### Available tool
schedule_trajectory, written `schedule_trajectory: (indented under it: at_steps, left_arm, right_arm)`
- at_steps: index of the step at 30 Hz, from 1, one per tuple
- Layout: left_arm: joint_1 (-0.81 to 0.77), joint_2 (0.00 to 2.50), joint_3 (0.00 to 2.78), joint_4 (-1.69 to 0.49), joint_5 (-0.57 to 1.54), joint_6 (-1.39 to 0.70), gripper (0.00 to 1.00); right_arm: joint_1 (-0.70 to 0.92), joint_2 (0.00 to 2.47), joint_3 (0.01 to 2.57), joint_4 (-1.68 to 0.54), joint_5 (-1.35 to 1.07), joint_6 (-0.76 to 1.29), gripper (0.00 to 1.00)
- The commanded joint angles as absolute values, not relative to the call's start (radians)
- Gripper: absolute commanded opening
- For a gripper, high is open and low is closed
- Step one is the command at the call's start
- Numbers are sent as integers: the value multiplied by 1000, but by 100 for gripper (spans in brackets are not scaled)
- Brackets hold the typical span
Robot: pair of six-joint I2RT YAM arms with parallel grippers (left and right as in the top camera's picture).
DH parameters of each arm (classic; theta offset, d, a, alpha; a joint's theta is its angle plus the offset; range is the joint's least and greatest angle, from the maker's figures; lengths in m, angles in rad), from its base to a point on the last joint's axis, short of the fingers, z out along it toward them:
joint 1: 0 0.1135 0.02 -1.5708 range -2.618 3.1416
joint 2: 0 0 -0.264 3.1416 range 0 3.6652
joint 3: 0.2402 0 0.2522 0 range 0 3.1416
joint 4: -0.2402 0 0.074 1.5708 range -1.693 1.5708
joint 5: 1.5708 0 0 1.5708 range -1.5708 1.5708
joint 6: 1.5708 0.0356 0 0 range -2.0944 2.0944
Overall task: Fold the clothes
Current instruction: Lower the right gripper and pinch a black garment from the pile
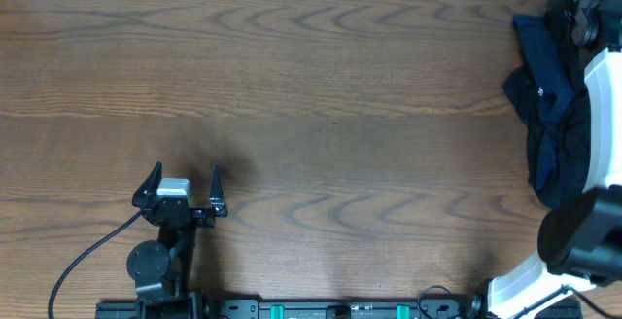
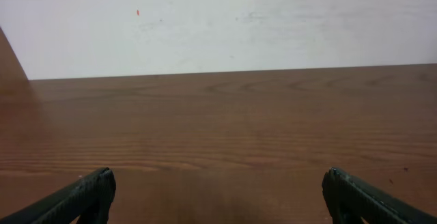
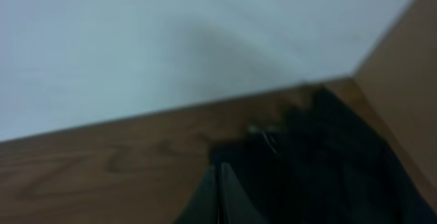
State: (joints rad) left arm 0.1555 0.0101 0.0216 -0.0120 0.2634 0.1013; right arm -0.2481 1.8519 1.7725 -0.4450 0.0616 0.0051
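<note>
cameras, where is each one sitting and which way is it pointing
overhead: above the table, looking straight down; shows the open left tool and the right arm over the clothes.
left wrist: behind the left tool, looking across the table to the wall; its spread fingers fill the bottom corners.
right wrist: behind the right tool, facing the table corner; the tool is shut beside the clothes.
shared: overhead and right wrist both show the clothes.

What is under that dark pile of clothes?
The dark clothes lie on the wooden table. The right arm's white casing covers their right side; anything beneath the fabric is hidden.
</note>
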Motion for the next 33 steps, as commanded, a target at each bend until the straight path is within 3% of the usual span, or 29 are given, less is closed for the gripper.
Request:
schedule_trajectory:
  at_steps: [1, 4, 6, 10, 19, 33]
  left_arm:
    - [159, 3, 4, -46, 287, 92, 98]
    - [159, 3, 4, -46, 287, 92, 98]
    - [159, 3, 4, -46, 287, 92, 98]
    - [159, 3, 4, -46, 287, 92, 98]
    - [159, 3, 4, -46, 287, 92, 98]
    - [159, 3, 4, -46, 288, 92, 98]
  right_arm:
    - [-302, 1911, 1764, -446, 115, 47, 6]
    - [-354, 1972, 1764, -418, 97, 55, 11]
    - [-388, 2023, 1764, -381, 89, 54, 45]
    - [-440, 2112, 1764, -339, 78, 56, 53]
    - [-506, 2268, 1764, -278, -24, 68, 54]
    - [-509, 2281, 1765, -141, -188, 121, 52]
